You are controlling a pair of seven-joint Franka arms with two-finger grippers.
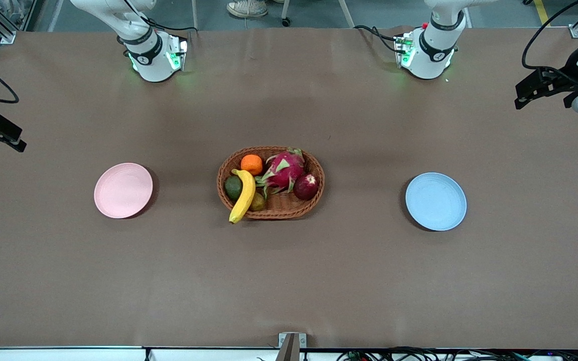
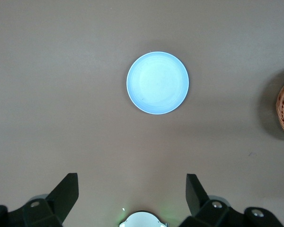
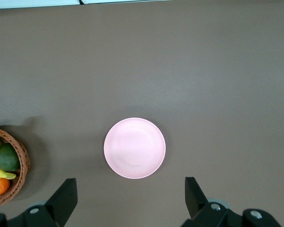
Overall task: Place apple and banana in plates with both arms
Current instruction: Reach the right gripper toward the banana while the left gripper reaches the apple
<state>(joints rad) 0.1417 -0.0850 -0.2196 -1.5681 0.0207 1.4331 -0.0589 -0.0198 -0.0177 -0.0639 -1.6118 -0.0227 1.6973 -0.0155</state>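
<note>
You have both pincers spread wide and holding nothing: the left gripper point(image 2: 132, 194) hangs high over the table's left-arm end, the right gripper point(image 3: 130, 195) high over the right-arm end. Both arms wait, raised. One apple point(image 1: 306, 187) and one banana point(image 1: 243, 195) lie in the basket point(image 1: 270, 210), between two bare plates, the pink plate point(image 1: 123, 190) and the blue plate point(image 1: 435, 201).

Basket point(image 1: 271, 206) sits mid-bench point(image 1: 289, 281) with the banana point(image 1: 243, 196) and apple point(image 1: 306, 187) in it. One plate point(image 1: 123, 190) toward the right arm's end, the other plate point(image 1: 436, 201) toward the left arm's.
</note>
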